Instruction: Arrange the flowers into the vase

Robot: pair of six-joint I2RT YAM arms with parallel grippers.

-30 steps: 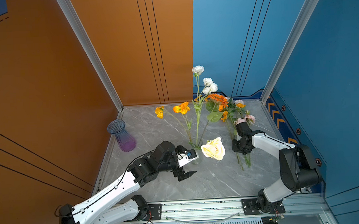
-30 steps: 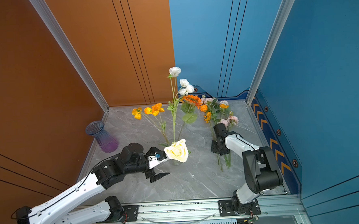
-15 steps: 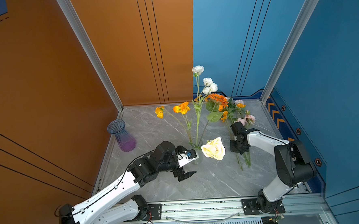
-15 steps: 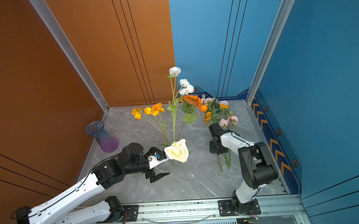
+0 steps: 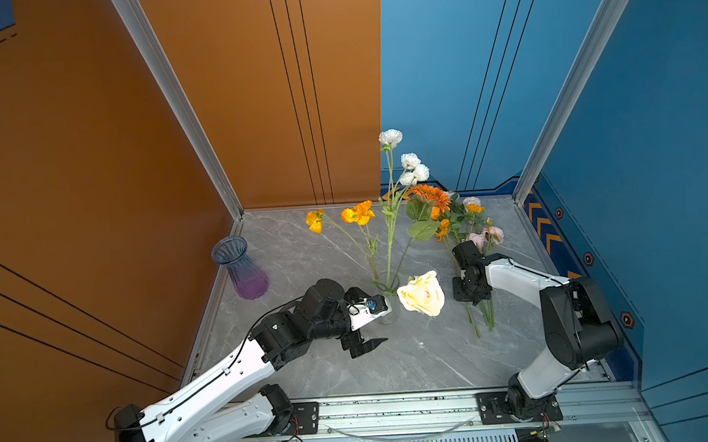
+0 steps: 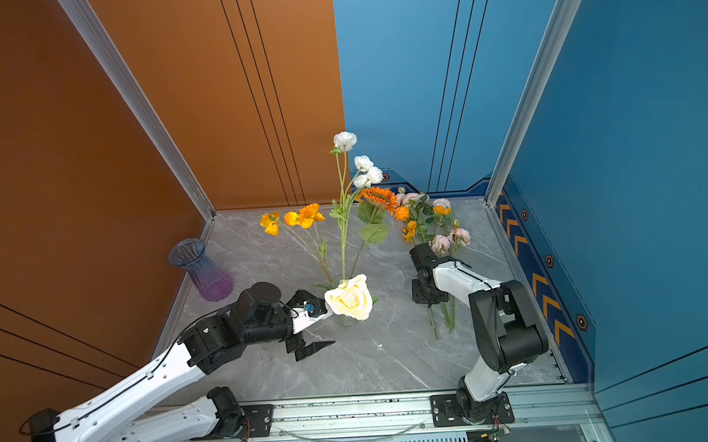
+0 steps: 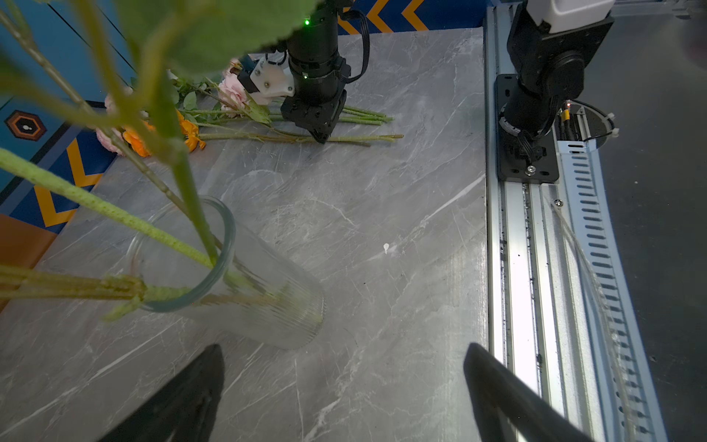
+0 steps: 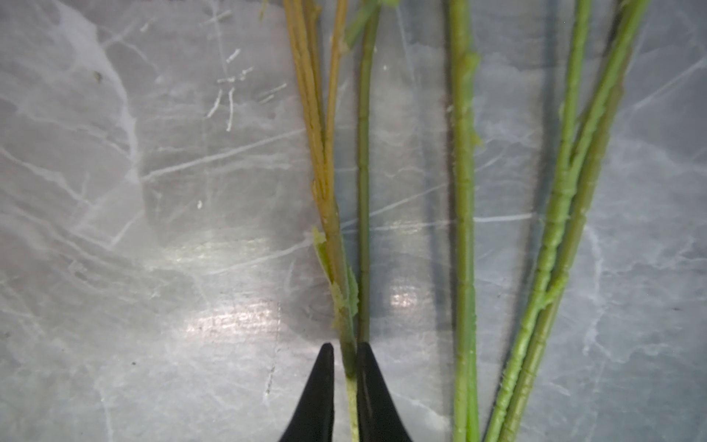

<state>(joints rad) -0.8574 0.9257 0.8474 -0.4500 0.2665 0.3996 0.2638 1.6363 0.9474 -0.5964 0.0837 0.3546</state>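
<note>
The right gripper (image 8: 344, 354) is closing around one yellow-green flower stem (image 8: 338, 245) among the long green-stemmed orange and pink flowers (image 5: 493, 234) lying on the grey marble tabletop (image 5: 413, 352). The left gripper (image 7: 344, 348), jaws spread wide, hovers just beside the clear ribbed glass vase (image 7: 275, 302), which holds cream, white and orange blooms (image 5: 422, 295).

**Materials and finish, quick pass**

Table top (image 7: 382, 191): grey marble-look slab, polished, with glare patches. Clear vase (image 7: 267, 302): glass, finely ribbed wall, smooth rim. Purple vase (image 5: 245, 273): tinted ribbed glass, glossy. Flower stems (image 8: 463, 191): moulded plastic, ridged, waxy matt. Front rail (image 5: 395, 407): bare brushed metal. Left arm shell (image 5: 211, 387): glossy white plastic. Walls (image 5: 91, 161): matt panels.
</note>
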